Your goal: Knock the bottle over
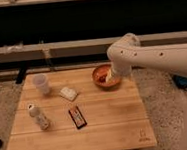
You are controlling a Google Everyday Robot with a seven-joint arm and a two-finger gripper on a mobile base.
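The bottle (38, 117) is small and slim, whitish with a speckled label and a pale cap. It stands near the front left of the wooden table (112, 123), leaning slightly. My gripper (119, 76) is at the end of the white arm (155, 55), low over the right edge of the orange bowl (101, 77). It is far to the right of the bottle and not touching it.
A translucent white cup (41, 84) stands at the back left of the table. A white packet (68, 93) and a dark snack bar (77, 116) lie between the bottle and the bowl. A dark wall with a ledge runs behind the table.
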